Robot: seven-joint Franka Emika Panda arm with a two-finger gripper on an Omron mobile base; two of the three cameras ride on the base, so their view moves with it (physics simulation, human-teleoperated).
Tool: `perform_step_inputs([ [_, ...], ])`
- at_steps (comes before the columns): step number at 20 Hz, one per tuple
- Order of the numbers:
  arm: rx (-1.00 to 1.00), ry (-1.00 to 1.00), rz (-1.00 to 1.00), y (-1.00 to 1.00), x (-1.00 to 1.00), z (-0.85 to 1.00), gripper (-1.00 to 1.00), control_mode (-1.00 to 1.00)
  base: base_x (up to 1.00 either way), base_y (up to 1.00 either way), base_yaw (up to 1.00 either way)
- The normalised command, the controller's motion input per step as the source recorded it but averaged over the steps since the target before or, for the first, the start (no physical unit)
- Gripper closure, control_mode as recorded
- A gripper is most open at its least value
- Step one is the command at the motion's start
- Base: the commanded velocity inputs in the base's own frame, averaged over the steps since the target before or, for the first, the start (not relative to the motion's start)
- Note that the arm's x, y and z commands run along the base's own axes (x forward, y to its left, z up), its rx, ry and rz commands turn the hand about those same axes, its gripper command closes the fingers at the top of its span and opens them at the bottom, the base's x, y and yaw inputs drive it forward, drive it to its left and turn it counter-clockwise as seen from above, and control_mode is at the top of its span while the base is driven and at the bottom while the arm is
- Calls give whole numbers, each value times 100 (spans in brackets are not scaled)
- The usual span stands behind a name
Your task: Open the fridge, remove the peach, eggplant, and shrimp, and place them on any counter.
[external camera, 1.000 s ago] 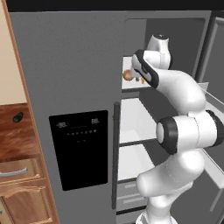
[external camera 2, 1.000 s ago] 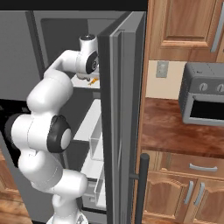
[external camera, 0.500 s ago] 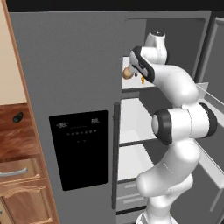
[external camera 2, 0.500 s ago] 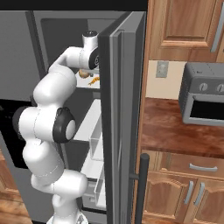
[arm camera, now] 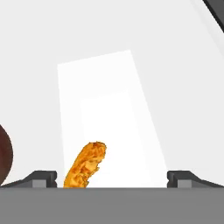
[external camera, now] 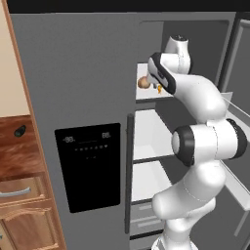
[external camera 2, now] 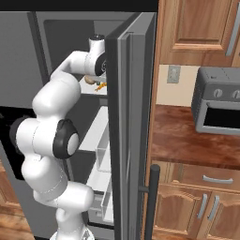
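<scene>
The tall grey two-door fridge [external camera: 88, 97] stands with its right door [external camera 2: 129, 136] swung open, exposing white shelves; the left door carries a black dispenser panel [external camera: 88, 166]. The glossy reddish-brown wooden counter [external camera: 19, 149] lies left of the fridge, with a small dark near-black eggplant [external camera: 20, 130] resting on it. A second stretch of counter [external camera 2: 192, 143] lies right of the fridge. The white arm reaches into the upper shelf. A rounded brownish peach [external camera: 143, 83] sits on that shelf, just left of the hand. The gripper [arm camera: 111, 177] is spread wide and empty, with the small orange curved shrimp [arm camera: 85, 164] lying on the white shelf between its fingertips, nearer the left one.
</scene>
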Motion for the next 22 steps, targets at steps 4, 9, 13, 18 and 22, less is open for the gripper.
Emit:
perform_step_inputs([
  [4, 3, 0, -1, 17, -2, -29, -100, -100, 0, 0, 0],
  [9, 5, 0, 0, 20, 32, -35, -100, -100, 0, 0, 0],
  [13, 0, 0, 0, 18, 0, -66, -100, -100, 0, 0, 0],
  [18, 0, 2, 0, 33, -3, -72, 100, -100, 0, 0, 0],
  [22, 0, 2, 0, 29, 0, -72, 100, -100, 0, 0, 0],
])
